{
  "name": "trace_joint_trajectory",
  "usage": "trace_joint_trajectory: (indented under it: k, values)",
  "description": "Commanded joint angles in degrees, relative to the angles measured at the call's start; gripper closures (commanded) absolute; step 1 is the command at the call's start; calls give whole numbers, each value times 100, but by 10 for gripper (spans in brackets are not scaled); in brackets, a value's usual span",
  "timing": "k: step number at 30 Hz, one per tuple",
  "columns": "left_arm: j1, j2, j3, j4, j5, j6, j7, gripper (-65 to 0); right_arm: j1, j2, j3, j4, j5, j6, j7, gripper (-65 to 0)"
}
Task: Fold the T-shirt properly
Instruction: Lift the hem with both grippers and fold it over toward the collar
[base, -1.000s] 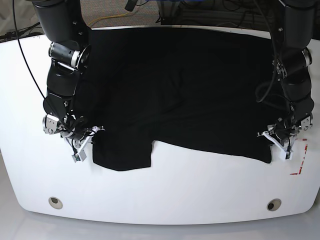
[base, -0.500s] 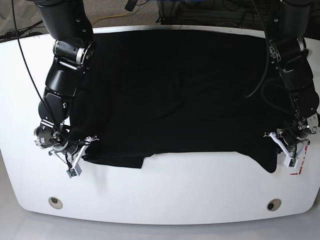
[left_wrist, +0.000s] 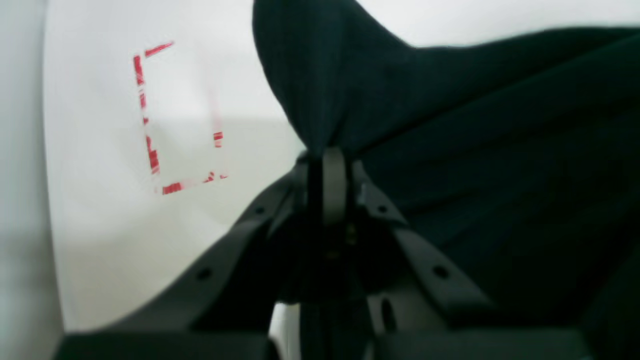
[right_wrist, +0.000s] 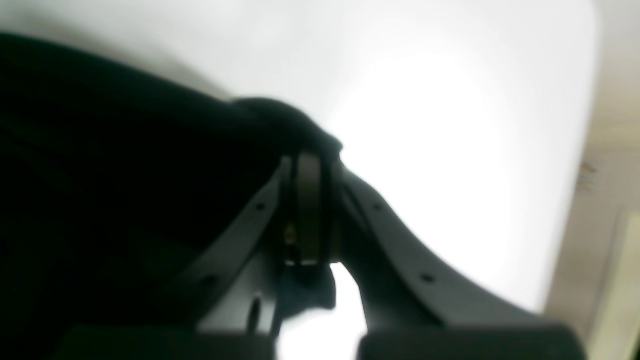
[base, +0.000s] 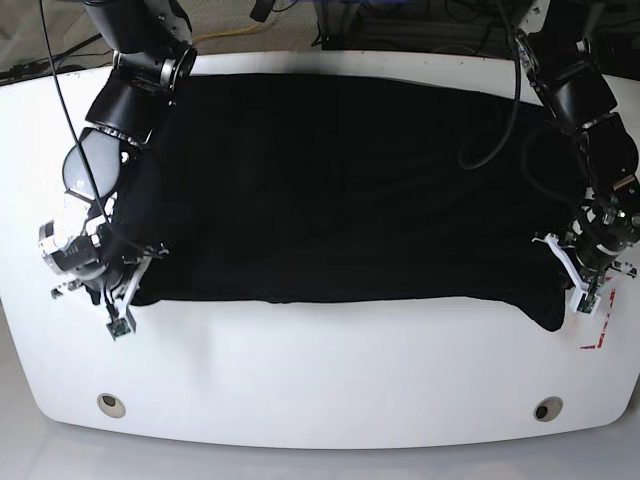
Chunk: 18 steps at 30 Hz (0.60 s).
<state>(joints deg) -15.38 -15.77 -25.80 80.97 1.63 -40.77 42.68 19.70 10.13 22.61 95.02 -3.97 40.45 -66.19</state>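
Observation:
The black T-shirt (base: 340, 190) lies spread wide over the white table (base: 330, 370), its near edge stretched into an almost straight line. My left gripper (base: 583, 287), on the right in the base view, is shut on the shirt's near right corner. In the left wrist view the fingertips (left_wrist: 334, 170) pinch a peak of the fabric (left_wrist: 450, 125). On the other side my right gripper (base: 120, 300) is shut on the near left corner, and the right wrist view shows cloth (right_wrist: 125, 165) bunched at its fingertips (right_wrist: 308, 190). No print shows.
Red tape marks (base: 600, 335) sit on the table just beside the left gripper, also seen as a red outline (left_wrist: 150, 120) in the left wrist view. Two round holes (base: 112, 404) (base: 547, 409) lie near the table's front edge. Cables hang behind the table.
Both grippers have moved up, pulling the shirt taut. The flap that hung down at the near left is gone and the near edge now runs straight.

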Motion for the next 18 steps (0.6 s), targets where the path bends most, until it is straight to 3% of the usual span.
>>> trace_joint_trajectory:
  k: [1, 8, 18]
  values:
    - [338, -133, -35, 637, 61, 77, -17, 0, -287, 81, 47, 867, -118, -45, -295, 0]
    - [1146, -177, -79, 1270, 61, 77, -8, 0, -1263, 64, 73, 1957, -82, -45, -822, 0]
    - [2017, -238, -519, 1534, 61, 77, -8, 0, -2625, 64, 636, 2054, 1184, -45, -1025, 0]
